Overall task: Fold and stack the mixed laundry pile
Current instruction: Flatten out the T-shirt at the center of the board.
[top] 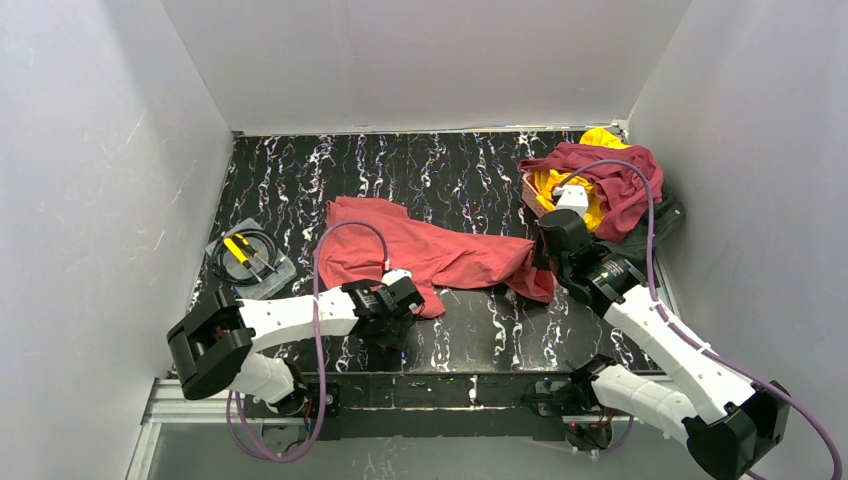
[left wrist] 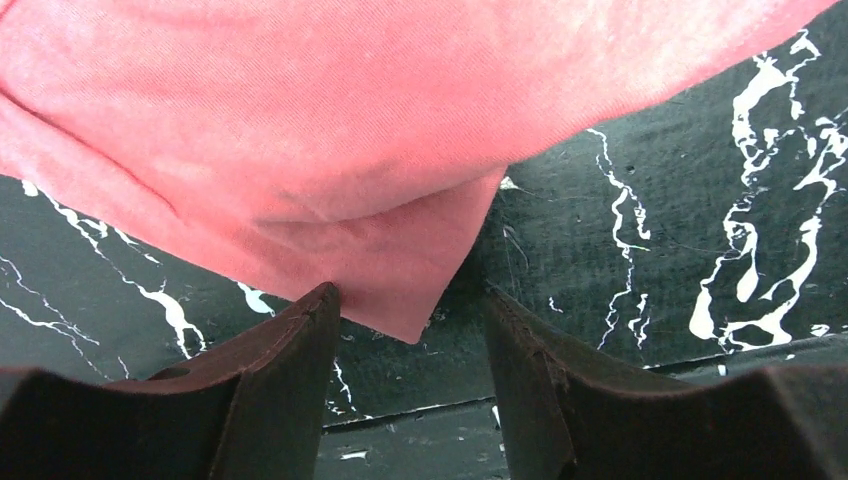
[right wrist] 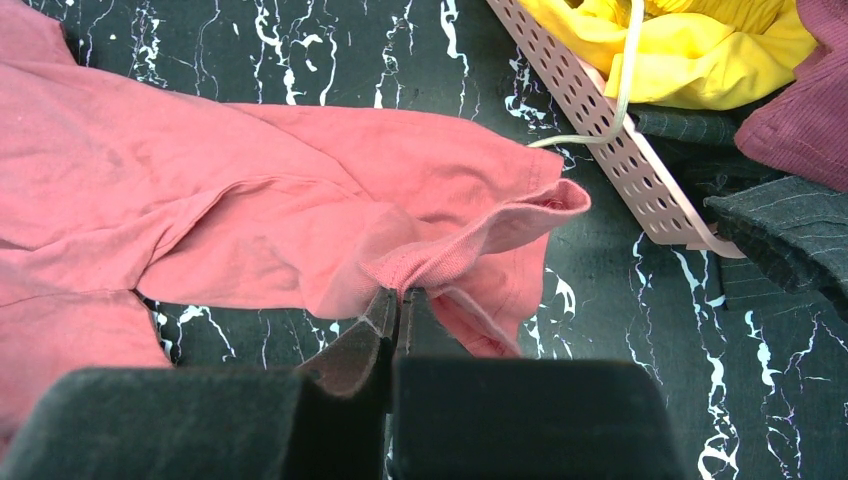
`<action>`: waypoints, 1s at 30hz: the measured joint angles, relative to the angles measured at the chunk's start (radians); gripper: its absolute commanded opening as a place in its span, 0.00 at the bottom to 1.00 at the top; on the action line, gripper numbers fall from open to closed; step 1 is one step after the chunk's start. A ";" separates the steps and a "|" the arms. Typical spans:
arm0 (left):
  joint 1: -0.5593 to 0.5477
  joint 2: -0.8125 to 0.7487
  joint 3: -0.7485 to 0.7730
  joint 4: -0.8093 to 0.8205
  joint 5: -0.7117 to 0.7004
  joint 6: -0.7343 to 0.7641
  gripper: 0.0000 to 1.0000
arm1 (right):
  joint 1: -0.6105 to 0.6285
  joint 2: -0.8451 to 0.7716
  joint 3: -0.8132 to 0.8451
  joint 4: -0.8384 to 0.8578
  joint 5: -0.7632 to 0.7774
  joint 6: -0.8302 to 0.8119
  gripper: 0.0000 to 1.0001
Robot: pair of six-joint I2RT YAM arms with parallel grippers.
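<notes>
right gripper (right wrist: 398, 300) is pinching a fold of the salmon-red garment (right wrist: 200, 200) spread on the table (top: 450, 170); left gripper (left wrist: 410, 293) is straddling its corner, fingers apart. pink basket (right wrist: 620, 150) nearby is holding the yellow garment (right wrist: 700, 50), maroon garment (right wrist: 810, 110) draping over.

The left arm (top: 290, 315) is seen stretched low, the left gripper (left wrist: 410, 295) held with jaws parted; the right arm (top: 660, 335) is extended forward, the right gripper (right wrist: 398, 300) pinched shut on the salmon-red garment (right wrist: 300, 190) at its fingertips.

No legible text or labels anywhere.
</notes>
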 measured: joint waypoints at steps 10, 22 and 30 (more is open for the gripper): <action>0.000 0.041 -0.006 0.009 -0.012 -0.037 0.09 | 0.000 -0.005 -0.001 0.000 0.001 0.000 0.01; 0.154 0.049 0.146 -0.145 -0.124 0.056 0.00 | -0.008 0.084 0.079 0.006 0.036 -0.044 0.01; 0.515 -0.042 0.815 -0.209 -0.141 0.307 0.00 | -0.067 0.346 0.545 -0.003 0.027 -0.151 0.01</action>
